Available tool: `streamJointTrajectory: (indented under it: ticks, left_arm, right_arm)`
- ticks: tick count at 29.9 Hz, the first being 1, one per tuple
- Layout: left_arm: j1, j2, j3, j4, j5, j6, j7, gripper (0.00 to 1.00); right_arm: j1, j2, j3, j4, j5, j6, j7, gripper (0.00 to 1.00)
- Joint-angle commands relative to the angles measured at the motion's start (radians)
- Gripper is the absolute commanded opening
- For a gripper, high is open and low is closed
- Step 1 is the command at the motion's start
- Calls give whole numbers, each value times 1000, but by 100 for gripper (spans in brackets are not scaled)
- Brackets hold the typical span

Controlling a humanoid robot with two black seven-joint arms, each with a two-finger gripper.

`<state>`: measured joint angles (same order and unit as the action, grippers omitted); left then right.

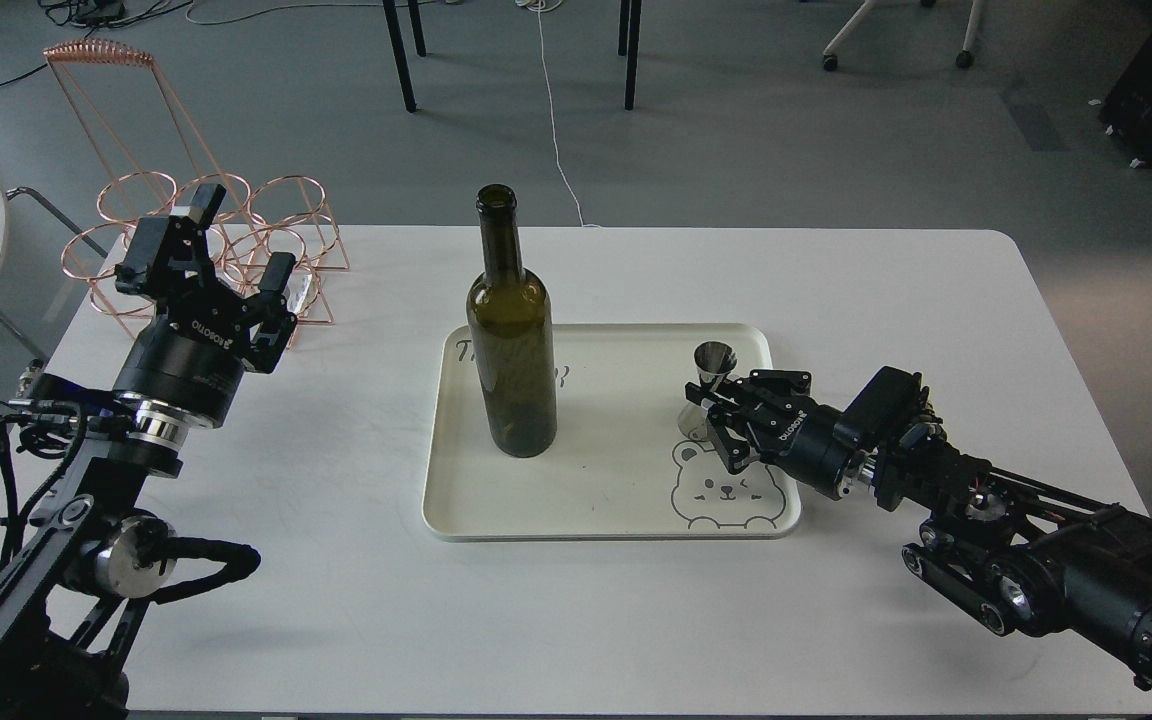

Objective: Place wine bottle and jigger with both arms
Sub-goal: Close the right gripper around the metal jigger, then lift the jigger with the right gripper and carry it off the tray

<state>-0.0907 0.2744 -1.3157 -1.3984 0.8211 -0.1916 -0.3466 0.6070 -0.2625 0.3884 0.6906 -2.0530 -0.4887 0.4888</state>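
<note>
The wine bottle [511, 350] stands upright on the left half of the cream tray [596, 527]. The jigger [712, 366] stands upright near the tray's right edge. My right gripper [714, 415] reaches in from the right, and its fingers are closed around the jigger's waist and lower cone. The jigger's base still rests on the tray. My left gripper [239, 243] is open and empty, raised over the table's far left, well apart from the bottle.
A copper wire rack [198, 215] with several rings stands at the table's back left corner, right behind my left gripper. The white table [836, 290] carries the tray. A bear drawing [721, 490] marks the tray's front right.
</note>
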Motion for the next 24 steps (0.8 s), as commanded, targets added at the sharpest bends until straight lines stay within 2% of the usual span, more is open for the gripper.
streamJointTrajectory:
  ticks: [1, 11, 17, 24]
  left_arm:
    - [-1, 0, 0, -1, 0, 1, 0, 98]
    - [-1, 3, 1, -2, 0, 0, 0, 98]
    - [-1, 2, 1, -11, 0, 1, 0, 98]
    - [-1, 0, 1, -13, 1, 0, 1, 98]
  right_arm:
    - [-1, -14, 17, 7, 16, 0, 0, 16]
    - [-36, -156, 219, 87, 76, 0, 0, 16]
    - [-99, -262, 224, 87, 155, 0, 0, 17]
    - [-168, -310, 218, 79, 211, 0, 0, 17]
